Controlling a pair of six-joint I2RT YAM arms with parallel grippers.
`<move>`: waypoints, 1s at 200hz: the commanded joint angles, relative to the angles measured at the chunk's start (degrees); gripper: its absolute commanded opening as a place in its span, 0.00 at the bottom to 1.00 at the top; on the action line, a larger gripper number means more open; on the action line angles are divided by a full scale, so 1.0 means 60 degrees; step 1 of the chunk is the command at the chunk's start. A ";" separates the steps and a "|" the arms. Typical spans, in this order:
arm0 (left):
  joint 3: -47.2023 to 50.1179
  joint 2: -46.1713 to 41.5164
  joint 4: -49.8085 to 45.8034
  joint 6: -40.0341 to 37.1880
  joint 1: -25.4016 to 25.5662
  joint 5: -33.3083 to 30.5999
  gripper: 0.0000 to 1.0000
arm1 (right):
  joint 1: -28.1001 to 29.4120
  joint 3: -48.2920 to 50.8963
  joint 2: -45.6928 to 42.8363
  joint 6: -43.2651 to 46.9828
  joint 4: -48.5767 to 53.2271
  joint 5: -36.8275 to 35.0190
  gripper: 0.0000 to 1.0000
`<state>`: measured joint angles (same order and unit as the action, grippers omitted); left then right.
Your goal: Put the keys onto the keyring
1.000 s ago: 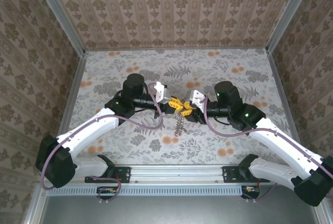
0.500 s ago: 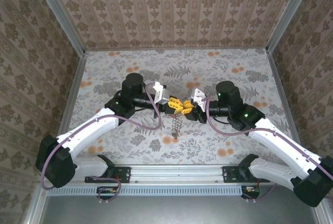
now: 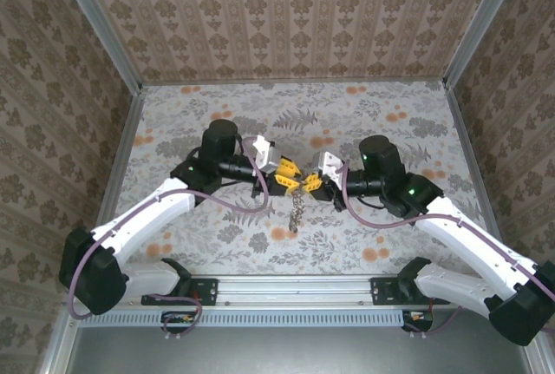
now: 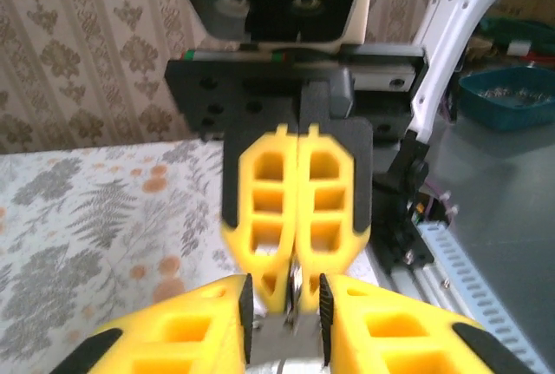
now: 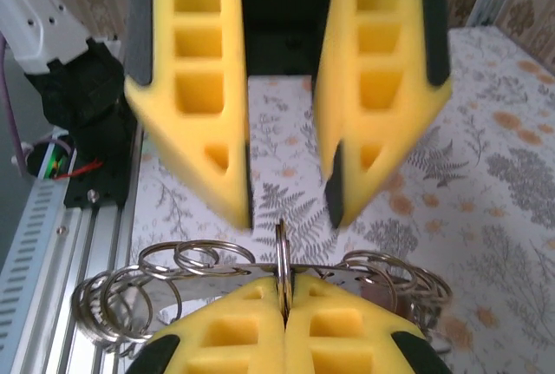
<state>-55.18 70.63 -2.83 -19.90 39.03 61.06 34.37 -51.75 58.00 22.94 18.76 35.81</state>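
Note:
The keyring (image 3: 297, 207) hangs as a silvery beaded strand below the two grippers, which meet tip to tip above mid-table. My right gripper (image 5: 284, 296) is shut on a thin metal ring (image 5: 282, 248) seen edge-on, and several small split rings (image 5: 186, 261) fan out on both sides of it. My left gripper (image 4: 286, 296) is open, and its black pads stand apart on either side of the right gripper's yellow fingers (image 4: 329, 209). The left fingers (image 5: 204, 114) face the right wrist camera, spread wide. The keys are out of view.
The floral table cloth (image 3: 390, 114) spreads around the arms, with patterned walls on three sides. An aluminium rail (image 3: 295, 287) runs along the near edge by the arm bases. A teal bin (image 4: 512, 96) stands beyond the table.
The left gripper was shut and now stands open. The right gripper has closed onto the ring. The hanging strand has swung slightly.

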 commanded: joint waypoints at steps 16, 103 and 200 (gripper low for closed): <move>-0.1388 -0.0171 -0.4297 -0.2668 -0.0031 -0.0866 0.35 | 0.0107 -0.0888 0.0356 0.1067 0.1590 -0.0338 0.00; -0.1896 0.0690 -0.4320 -0.2506 0.0734 -0.1473 0.40 | 0.0394 -0.0971 0.0618 0.0764 0.1229 -0.0615 0.00; -0.2398 0.1139 -0.4878 -0.3279 0.1062 -0.1551 0.00 | 0.0468 -0.0637 0.0380 0.0673 0.0766 -0.0580 0.00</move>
<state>-67.77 77.47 -28.45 -35.64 44.93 50.52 36.80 -55.55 62.19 28.10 27.03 31.75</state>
